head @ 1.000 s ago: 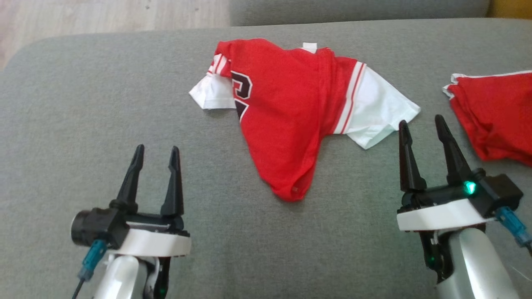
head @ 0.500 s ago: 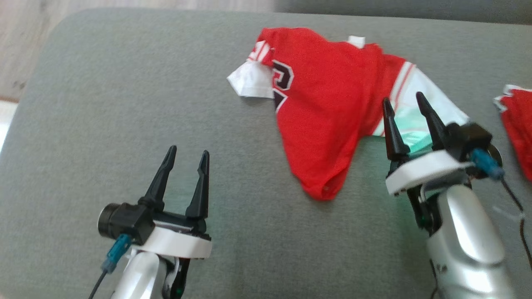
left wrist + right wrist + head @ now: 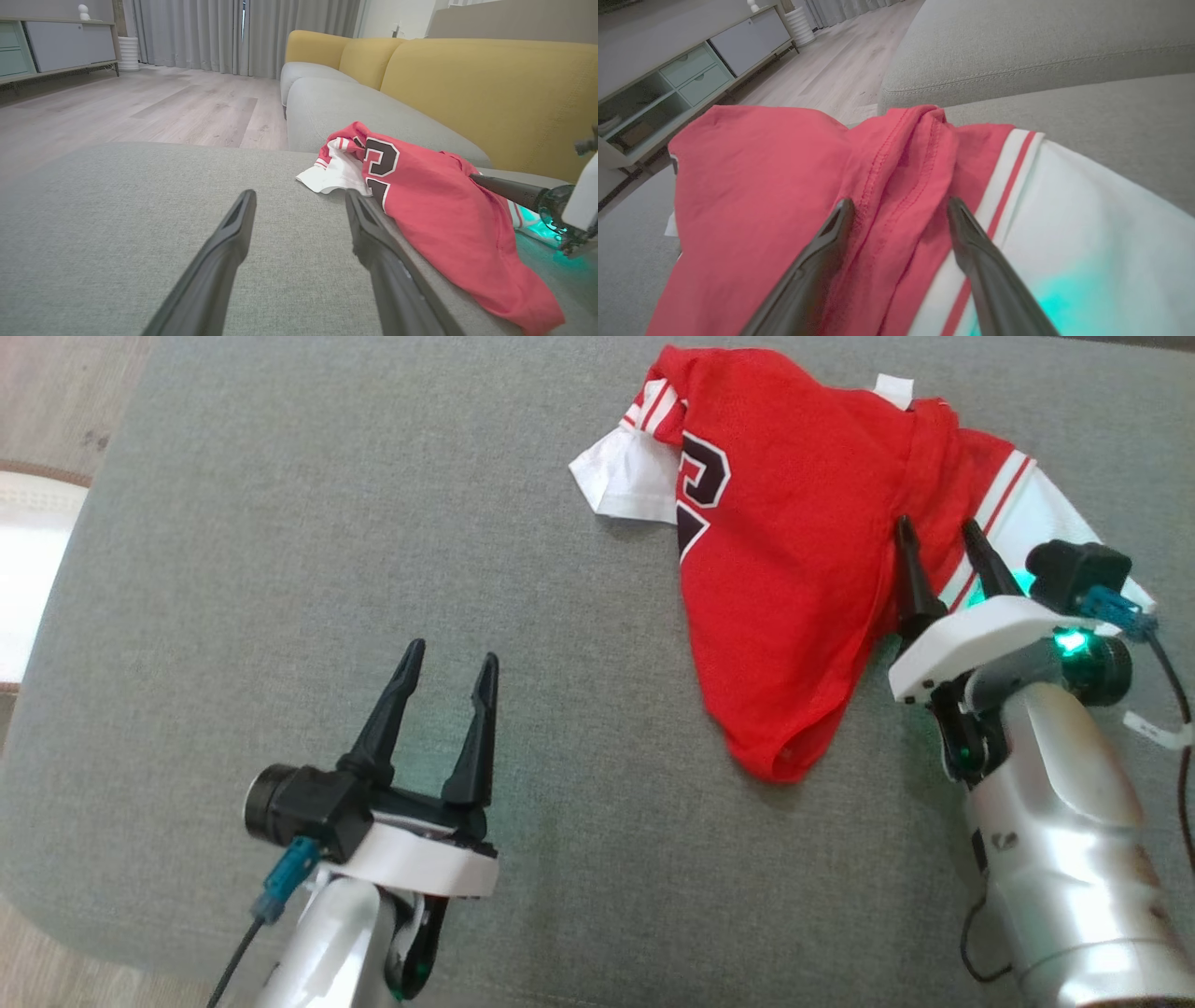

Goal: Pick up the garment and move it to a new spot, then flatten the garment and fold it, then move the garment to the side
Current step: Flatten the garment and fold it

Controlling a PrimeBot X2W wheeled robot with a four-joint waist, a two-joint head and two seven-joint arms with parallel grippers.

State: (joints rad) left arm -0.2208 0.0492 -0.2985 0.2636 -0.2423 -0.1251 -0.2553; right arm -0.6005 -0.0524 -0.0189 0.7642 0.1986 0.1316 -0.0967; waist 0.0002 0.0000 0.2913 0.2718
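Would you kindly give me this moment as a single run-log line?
phase: pre-grasp | right gripper: open, jaws flanking fold of jersey | left gripper: open, above cushion | jersey: crumpled, not lifted

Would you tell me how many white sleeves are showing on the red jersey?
2. One white sleeve sticks out at the jersey's left edge; the other lies at its right, beside the right gripper.

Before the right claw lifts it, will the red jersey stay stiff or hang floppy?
Likely floppy: the red jersey lies crumpled in soft folds on the grey cushion. Probably light too: thin fabric bunches into a ridge between the fingers of the open right claw.
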